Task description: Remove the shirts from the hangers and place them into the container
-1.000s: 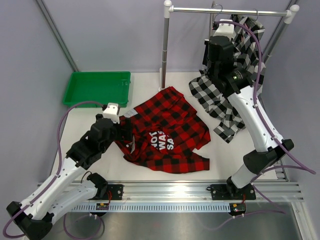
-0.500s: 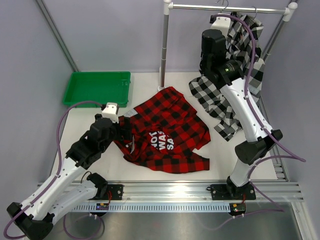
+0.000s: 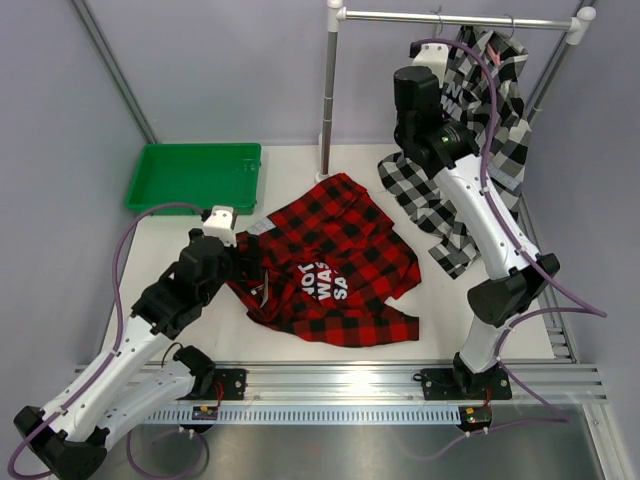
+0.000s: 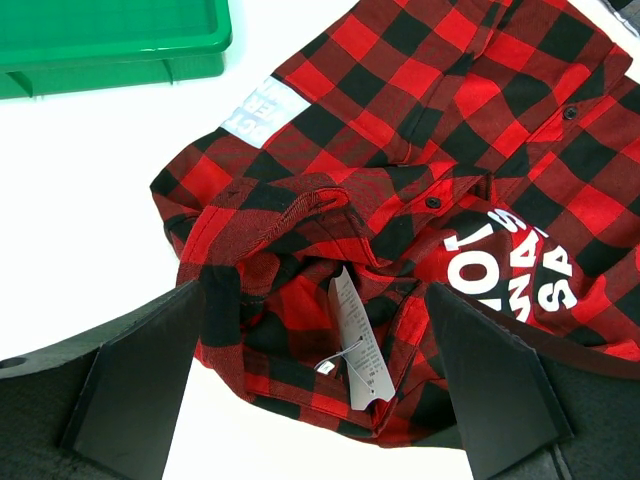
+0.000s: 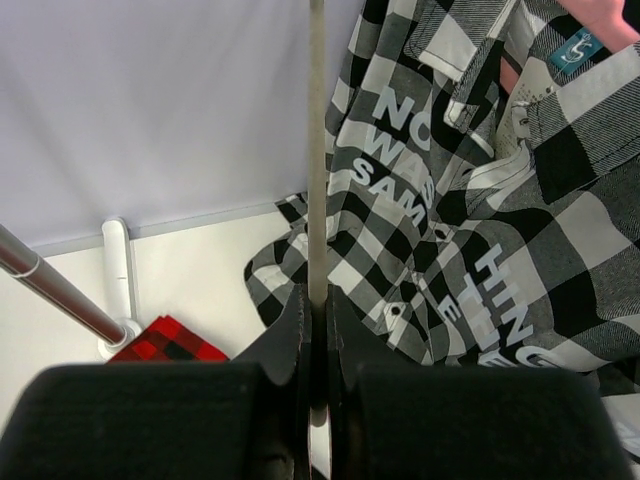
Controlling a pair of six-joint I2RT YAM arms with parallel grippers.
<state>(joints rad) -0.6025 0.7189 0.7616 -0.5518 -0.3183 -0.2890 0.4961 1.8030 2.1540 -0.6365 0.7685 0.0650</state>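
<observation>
Left wrist view carries the relation that matters. The left gripper (image 4: 312, 320) stands wide open and holds nothing, and the bunched collar (image 4: 290, 200) of the red-and-black shirt (image 4: 470, 110) lies right between its two fingers, with the white label (image 4: 355, 345) at the middle of the gap. The container (image 4: 120, 62) sits beyond the collar and off to the left of the claw.

Seen from above, this shirt lies flat on the table just to the right of the container and nearer the arm bases. Its long axis runs away from the container, collar end closest to it. The left arm is plainly the nearer one. It sits low, with its elbow bent and its forearm angled in at the collar end. As I judge it, the next move is a short drop and a pinch on the collar, then a carry back toward the container.

The right gripper (image 5: 316, 295) is clamped tight on a thin grey wire (image 5: 317, 150), which I take to be part of a hanger. The black-and-white shirt (image 5: 450, 230) hangs just beside it, well apart from the container and far to its right. That shirt is up on the rack rail (image 3: 455, 18), with its lower part draped onto the table. The right arm reaches high, its forearm rising steeply to the rail. Neither shirt is in the container.
</observation>
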